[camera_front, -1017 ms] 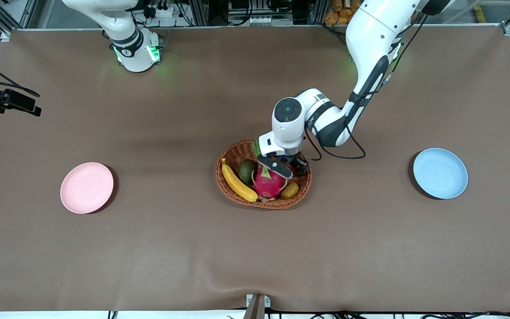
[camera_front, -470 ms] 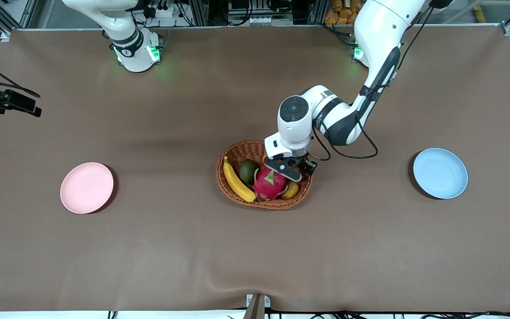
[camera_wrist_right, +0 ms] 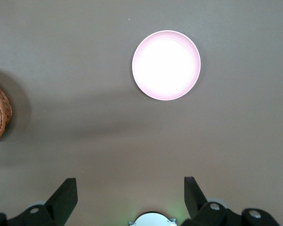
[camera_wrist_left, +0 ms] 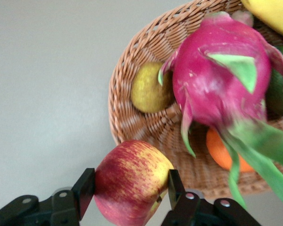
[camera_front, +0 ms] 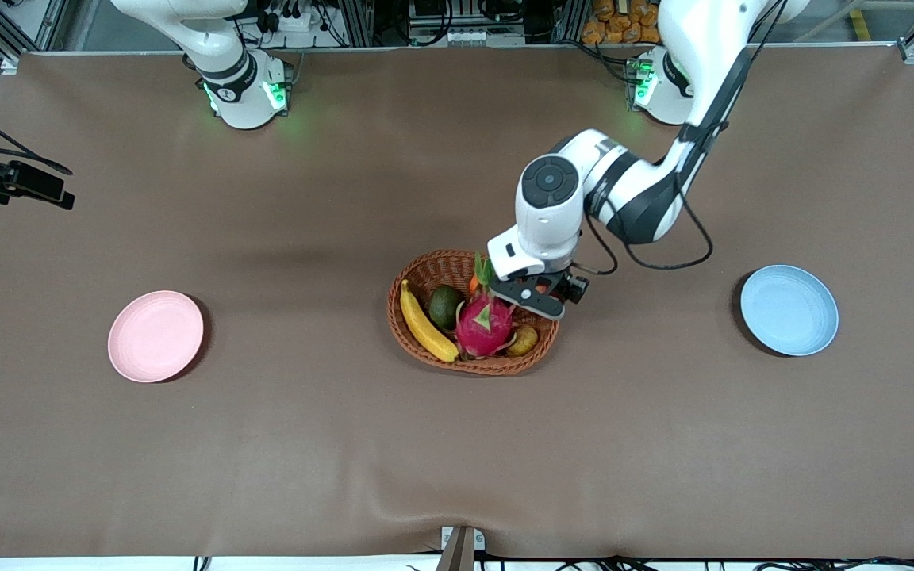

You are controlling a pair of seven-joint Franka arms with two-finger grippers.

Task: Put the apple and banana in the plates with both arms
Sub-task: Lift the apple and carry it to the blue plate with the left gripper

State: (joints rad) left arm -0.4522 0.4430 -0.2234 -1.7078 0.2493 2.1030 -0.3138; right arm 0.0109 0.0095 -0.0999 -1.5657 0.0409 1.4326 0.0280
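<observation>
While the left arm bends down from its base over the basket [camera_front: 425, 274], its left claw [camera_wrist_left: 127, 194] is clamped on the apple [camera_wrist_left: 129, 181], just above the basket's rim at the left arm's end. Apple: round, red skin streaked with yellow, smooth. Basket: oval, woven wicker. In it lie the banana [camera_front: 426, 323], long, curved, yellow, plus a spiky magenta dragon fruit [camera_front: 484, 325]. Right claw [camera_wrist_right: 127, 197] hangs released, high over the brown surface [camera_front: 457, 444], arm waiting. Pink plate [camera_front: 155, 335] and blue plate [camera_front: 789, 309] are round, matte, well apart, one toward each end.
</observation>
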